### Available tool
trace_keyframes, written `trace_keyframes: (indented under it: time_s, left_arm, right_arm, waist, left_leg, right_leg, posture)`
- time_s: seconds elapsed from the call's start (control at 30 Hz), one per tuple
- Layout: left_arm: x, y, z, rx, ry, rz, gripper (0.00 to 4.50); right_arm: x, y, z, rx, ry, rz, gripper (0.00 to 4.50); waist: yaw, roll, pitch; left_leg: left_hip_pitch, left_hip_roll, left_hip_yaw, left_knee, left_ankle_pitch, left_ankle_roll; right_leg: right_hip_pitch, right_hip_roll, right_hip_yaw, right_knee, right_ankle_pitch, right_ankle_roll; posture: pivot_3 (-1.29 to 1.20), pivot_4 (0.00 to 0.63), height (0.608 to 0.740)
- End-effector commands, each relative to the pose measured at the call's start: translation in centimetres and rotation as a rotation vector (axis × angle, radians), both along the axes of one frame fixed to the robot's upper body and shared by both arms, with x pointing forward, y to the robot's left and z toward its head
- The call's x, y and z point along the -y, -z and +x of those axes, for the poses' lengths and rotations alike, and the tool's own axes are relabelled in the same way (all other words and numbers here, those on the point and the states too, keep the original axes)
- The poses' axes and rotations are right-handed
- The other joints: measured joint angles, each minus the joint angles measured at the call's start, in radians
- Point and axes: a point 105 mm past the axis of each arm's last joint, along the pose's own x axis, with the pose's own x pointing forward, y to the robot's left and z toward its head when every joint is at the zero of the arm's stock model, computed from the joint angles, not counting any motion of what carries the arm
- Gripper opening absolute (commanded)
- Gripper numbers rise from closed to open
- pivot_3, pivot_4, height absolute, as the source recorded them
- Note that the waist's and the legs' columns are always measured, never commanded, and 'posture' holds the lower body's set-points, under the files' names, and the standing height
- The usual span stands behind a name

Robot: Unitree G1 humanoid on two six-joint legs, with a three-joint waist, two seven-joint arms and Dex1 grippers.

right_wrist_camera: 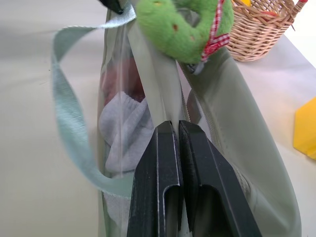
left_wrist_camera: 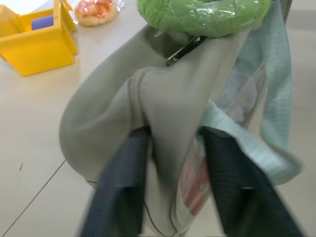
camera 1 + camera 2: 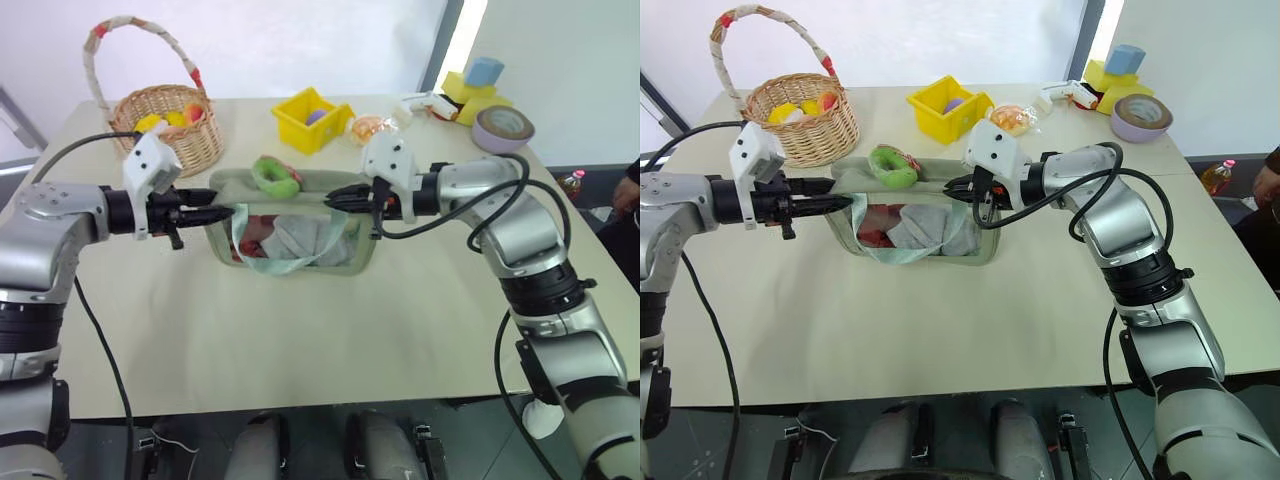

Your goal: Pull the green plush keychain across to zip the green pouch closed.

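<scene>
Sage-green fabric makes the green pouch point(image 3: 290, 235), which stands near the middle of the table point(image 3: 300, 350) with its clear front window toward us. On its top edge, nearer to its left end, we see the green plush keychain point(image 3: 275, 176) lying free, with neither gripper on it. Our left gripper point(image 3: 222, 212) is at the left end of the pouch, and its two fingers point(image 2: 121, 187) are still apart, with the fabric of that end between them. Our right gripper point(image 3: 333, 199) is at the right end, with its fingers point(image 1: 160, 173) pressed together on the top edge there. A pale mint ribbon strap point(image 3: 285, 262) hangs in a loop over the front. Behind the pouch stand a wicker basket point(image 3: 170, 130) and a yellow bin point(image 3: 312, 120).
</scene>
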Motion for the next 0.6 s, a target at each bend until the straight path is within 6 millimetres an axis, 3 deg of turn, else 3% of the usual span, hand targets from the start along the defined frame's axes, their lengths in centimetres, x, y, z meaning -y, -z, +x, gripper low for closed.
trace_keyframes:
  time_s: [0.03, 0.13, 0.23, 0.33, 0.5, 0.6]
  left_arm:
    - [-0.1, -0.7, -0.3, 0.026, 0.013, 0.024, 0.03]
    - [-0.1, -0.2, -0.5, 0.011, 0.023, 0.044, 0.03]
    - [-0.2, 0.2, -0.8, 0.006, 0.037, 0.072, 0.00]
    - [-0.4, 0.3, -0.8, 0.014, 0.028, 0.081, 0.00]
    - [-0.3, 0.1, -0.8, 0.018, 0.029, 0.074, 0.00]
    - [-0.4, 0.0, -0.7, 0.023, 0.027, 0.075, 0.00]
  right_arm:
    - [-0.3, -1.2, -0.2, 0.034, -0.008, 0.015, 0.00]
    - [-0.2, -1.7, 0.0, 0.024, 0.007, 0.040, 0.00]
    - [0.6, -2.6, -0.6, -0.019, -0.018, 0.048, 0.94]
    - [1.7, -4.2, -0.8, 0.006, -0.007, 0.037, 2.33]
    - [1.1, -6.5, -1.6, 0.025, -0.051, 0.074, 2.33]
    - [-1.1, -7.4, -2.9, 0.014, -0.129, 0.124, 2.33]
  waist:
    - [0.000, 0.000, 0.000]
    - [0.000, 0.000, 0.000]
    - [0.000, 0.000, 0.000]
    - [0.004, 0.000, 0.000]
    - [0.000, 0.000, 0.000]
    - [0.000, 0.000, 0.000]
  left_leg:
    - [0.000, 0.000, 0.000, 0.000, 0.000, 0.000]
    - [0.000, 0.000, 0.000, 0.000, 0.000, 0.000]
    - [0.000, 0.000, 0.000, 0.000, 0.000, 0.000]
    - [0.000, 0.000, 0.000, 0.000, -0.001, 0.001]
    - [0.000, 0.000, 0.000, 0.000, -0.001, 0.002]
    - [0.000, 0.000, 0.000, 0.000, -0.001, 0.002]
  right_leg:
    - [0.000, 0.000, 0.000, 0.000, 0.000, 0.000]
    - [0.000, 0.000, 0.000, 0.000, 0.000, 0.000]
    - [0.000, 0.000, 0.000, 0.000, 0.000, 0.000]
    - [0.000, -0.001, 0.000, 0.000, 0.000, 0.000]
    - [0.000, 0.000, 0.000, 0.000, 0.000, 0.000]
    - [0.000, 0.000, 0.000, 0.000, 0.000, 0.000]
  posture:
    - [0.00, 0.150, 0.739]
    - [0.00, 0.150, 0.739]
    - [0.00, 0.150, 0.739]
    - [0.00, 0.150, 0.739]
    - [0.00, 0.150, 0.739]
    - [0.00, 0.150, 0.739]
